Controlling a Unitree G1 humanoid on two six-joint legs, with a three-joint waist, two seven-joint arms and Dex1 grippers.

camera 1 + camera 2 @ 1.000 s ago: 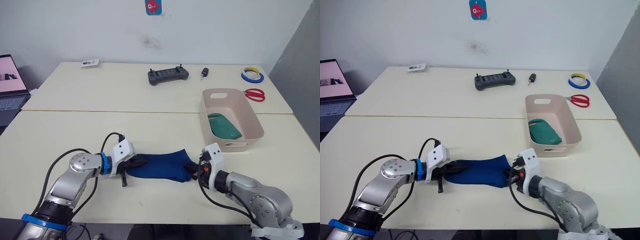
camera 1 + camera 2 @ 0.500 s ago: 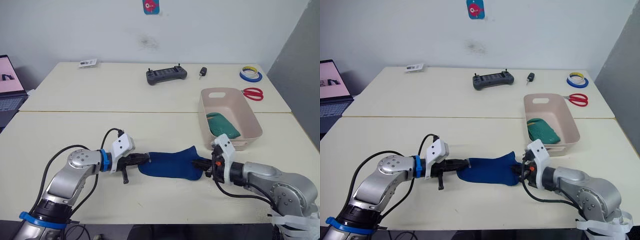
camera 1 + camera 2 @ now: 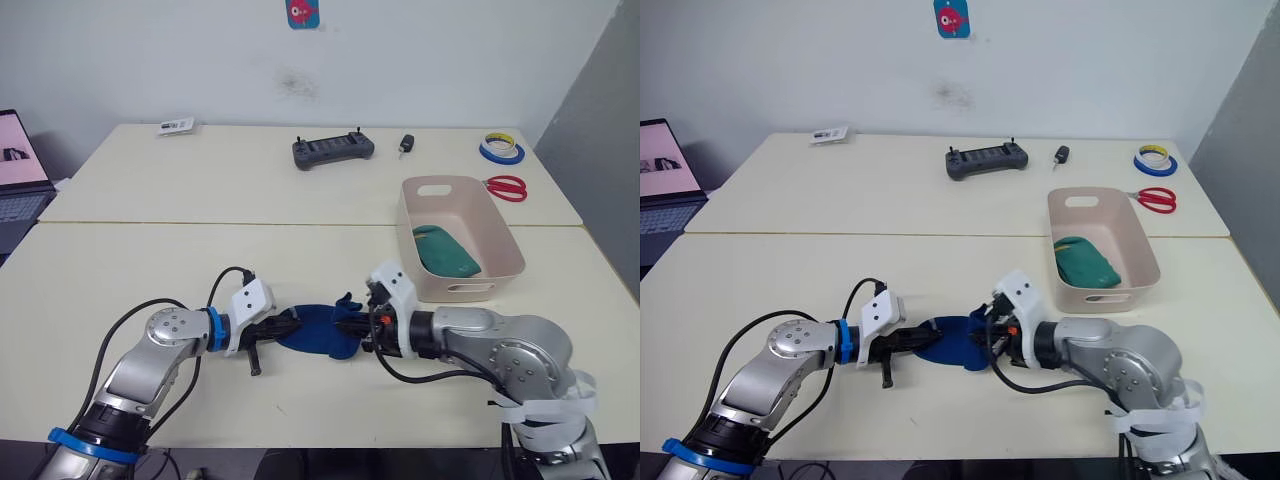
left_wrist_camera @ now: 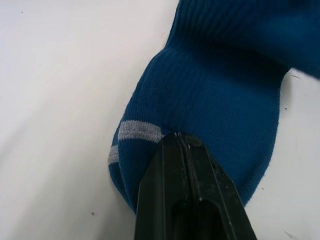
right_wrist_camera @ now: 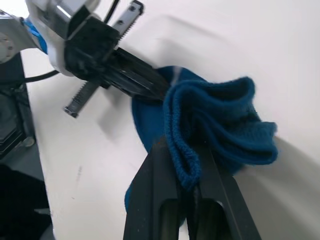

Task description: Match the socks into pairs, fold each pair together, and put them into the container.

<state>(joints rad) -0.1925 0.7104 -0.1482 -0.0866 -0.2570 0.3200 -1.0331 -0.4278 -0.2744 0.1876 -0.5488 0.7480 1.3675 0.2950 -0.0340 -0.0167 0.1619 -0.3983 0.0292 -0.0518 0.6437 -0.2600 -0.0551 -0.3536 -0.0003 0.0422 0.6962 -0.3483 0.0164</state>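
The royal blue socks lie bunched and folded over near the table's front edge, between my two grippers. My left gripper is shut on their toe end, where grey stripes show in the left wrist view. My right gripper is shut on the ribbed cuff end and holds it raised over the middle of the socks, close to the left gripper's fingers. The beige-pink container stands to the right and further back. A folded green pair lies inside it.
A dark controller, a key fob, tape rolls and red scissors lie on the far table. A laptop sits at the far left edge, and a small card lies at the back.
My right gripper has moved left with the cuff end, towards the left gripper. The blue socks have gone from stretched out flat to a short folded bunch.
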